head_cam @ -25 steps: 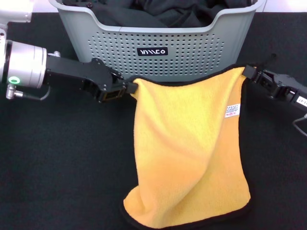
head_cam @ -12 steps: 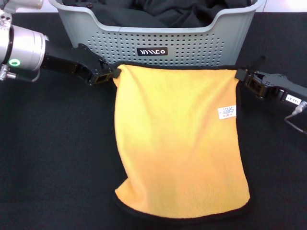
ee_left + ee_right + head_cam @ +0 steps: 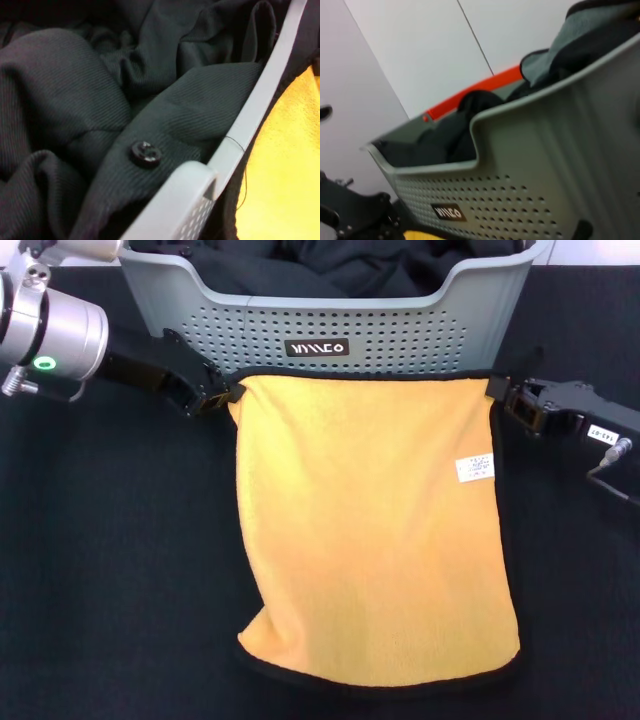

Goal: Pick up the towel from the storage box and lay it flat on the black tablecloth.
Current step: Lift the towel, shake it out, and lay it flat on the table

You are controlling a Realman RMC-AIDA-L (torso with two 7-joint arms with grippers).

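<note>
The yellow-orange towel (image 3: 370, 530) with a black border and a white label hangs spread in front of the storage box (image 3: 400, 340), its lower part resting on the black tablecloth (image 3: 110, 570). My left gripper (image 3: 225, 398) is shut on the towel's upper left corner. My right gripper (image 3: 500, 398) is shut on its upper right corner. The top edge is stretched straight between them, just in front of the box wall. The towel shows at the edge of the left wrist view (image 3: 285, 175). The box fills the right wrist view (image 3: 530, 165).
Black garments (image 3: 330, 265) fill the box; one with a black button (image 3: 145, 153) shows in the left wrist view. The box stands at the back of the table, close behind the towel. Black cloth lies bare to the left and right of the towel.
My left gripper moved left and toward the box, pulling the top edge taut. The towel went from a slack, slanted drape to a nearly flat rectangle.
</note>
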